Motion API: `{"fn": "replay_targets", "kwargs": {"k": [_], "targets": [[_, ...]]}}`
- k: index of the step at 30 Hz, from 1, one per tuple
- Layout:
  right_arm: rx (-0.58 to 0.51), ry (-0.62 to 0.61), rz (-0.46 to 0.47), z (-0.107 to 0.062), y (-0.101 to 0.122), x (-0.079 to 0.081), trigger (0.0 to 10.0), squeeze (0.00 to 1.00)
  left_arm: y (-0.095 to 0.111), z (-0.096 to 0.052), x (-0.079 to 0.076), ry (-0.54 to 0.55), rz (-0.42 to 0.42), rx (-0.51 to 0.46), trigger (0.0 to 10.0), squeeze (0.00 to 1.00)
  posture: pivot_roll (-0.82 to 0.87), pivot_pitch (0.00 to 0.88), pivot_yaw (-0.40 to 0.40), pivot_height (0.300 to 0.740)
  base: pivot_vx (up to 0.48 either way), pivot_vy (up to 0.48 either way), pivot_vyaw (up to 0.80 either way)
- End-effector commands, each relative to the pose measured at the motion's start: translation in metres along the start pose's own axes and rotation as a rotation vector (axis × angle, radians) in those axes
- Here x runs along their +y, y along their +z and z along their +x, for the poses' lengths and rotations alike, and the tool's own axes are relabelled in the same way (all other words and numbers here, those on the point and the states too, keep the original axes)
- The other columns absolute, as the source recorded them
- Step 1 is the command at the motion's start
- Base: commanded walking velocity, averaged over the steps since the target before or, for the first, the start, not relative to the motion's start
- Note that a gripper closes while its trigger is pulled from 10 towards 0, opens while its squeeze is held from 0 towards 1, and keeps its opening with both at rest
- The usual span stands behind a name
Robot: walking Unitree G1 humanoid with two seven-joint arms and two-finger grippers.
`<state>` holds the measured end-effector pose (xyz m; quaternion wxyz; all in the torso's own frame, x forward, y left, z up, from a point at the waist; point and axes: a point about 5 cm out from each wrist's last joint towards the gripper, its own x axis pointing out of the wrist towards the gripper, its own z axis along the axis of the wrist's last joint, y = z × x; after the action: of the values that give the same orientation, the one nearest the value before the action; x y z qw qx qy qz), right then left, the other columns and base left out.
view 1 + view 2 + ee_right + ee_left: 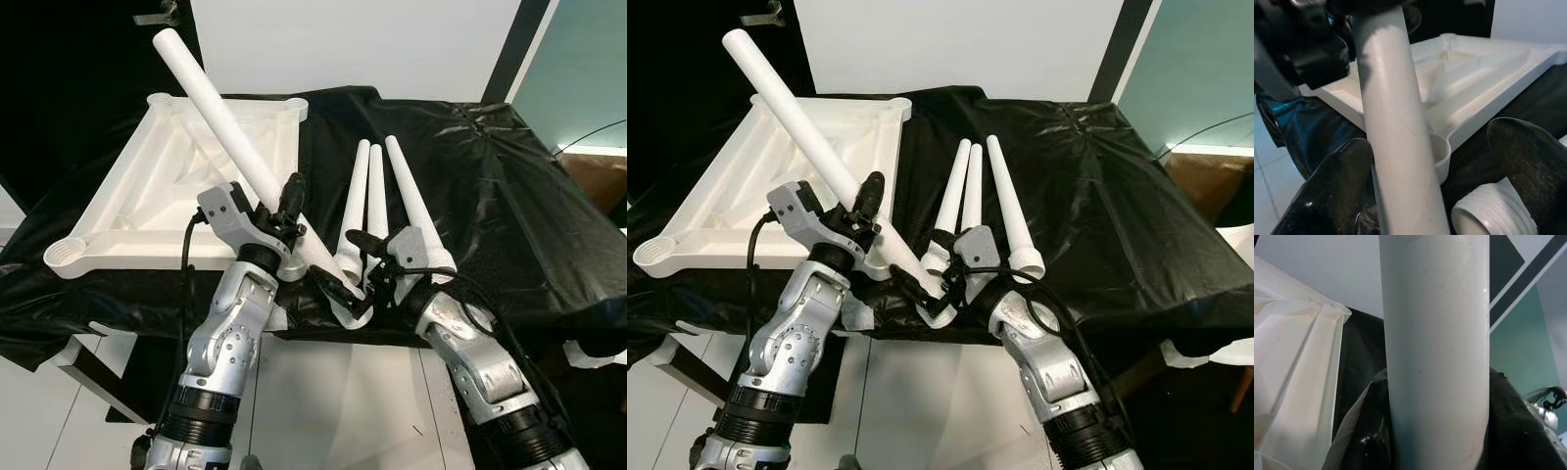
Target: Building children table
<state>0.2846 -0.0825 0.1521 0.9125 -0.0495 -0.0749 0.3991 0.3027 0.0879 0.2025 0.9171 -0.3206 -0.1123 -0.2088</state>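
White table leg (227, 128) held aslant over the upturned tabletop (147, 186)
Left gripper (286, 217) clenched on its middle; right gripper (345, 284) spread around its near end, beside three spare legs (377, 201)

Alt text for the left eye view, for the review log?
Left tool grips a long white table leg, slanted up over the upturned white tabletop. Right tool is at the leg's lower end, beside three more legs on black sheeting.
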Motion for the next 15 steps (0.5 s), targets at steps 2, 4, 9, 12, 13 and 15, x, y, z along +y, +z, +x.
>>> {"fn": "replay_targets", "kwargs": {"k": [2, 4, 9, 12, 13, 15], "targets": [[0.027, 0.004, 0.020, 0.002, -0.006, -0.001, 10.0, 0.00, 0.001, -0.003, -0.022, -0.388, 0.015, -0.013, 0.0, 0.00, 0.01, 0.000, -0.029, 0.740, 0.000, 0.000, 0.00], [0.021, 0.017, 0.040, 0.005, -0.007, 0.002, 0.0, 0.00, 0.001, -0.004, -0.023, -0.389, 0.020, -0.014, 0.0, 0.00, 0.02, 0.000, -0.031, 0.740, 0.000, 0.000, 0.00], [0.012, 0.030, 0.087, 0.009, -0.010, 0.011, 0.0, 0.00, 0.002, -0.007, -0.023, -0.398, 0.033, -0.016, 0.0, 0.00, 0.03, 0.000, -0.028, 0.740, 0.000, 0.000, 0.00], [0.015, 0.030, 0.090, 0.008, -0.011, 0.012, 0.0, 0.00, 0.002, -0.007, -0.023, -0.400, 0.033, -0.015, 0.0, 0.00, 0.03, 0.000, -0.027, 0.740, 0.000, 0.000, 0.00], [0.015, 0.030, 0.090, 0.008, -0.011, 0.012, 0.0, 0.00, 0.002, -0.007, -0.023, -0.400, 0.033, -0.015, 0.0, 0.00, 0.03, 0.000, -0.027, 0.740, 0.000, 0.000, 0.00], [0.016, 0.026, 0.095, 0.008, -0.012, 0.012, 0.0, 0.00, 0.001, -0.007, -0.024, -0.409, 0.038, -0.012, 0.0, 0.00, 0.02, 0.000, -0.022, 0.740, 0.000, 0.000, 0.00]]}}
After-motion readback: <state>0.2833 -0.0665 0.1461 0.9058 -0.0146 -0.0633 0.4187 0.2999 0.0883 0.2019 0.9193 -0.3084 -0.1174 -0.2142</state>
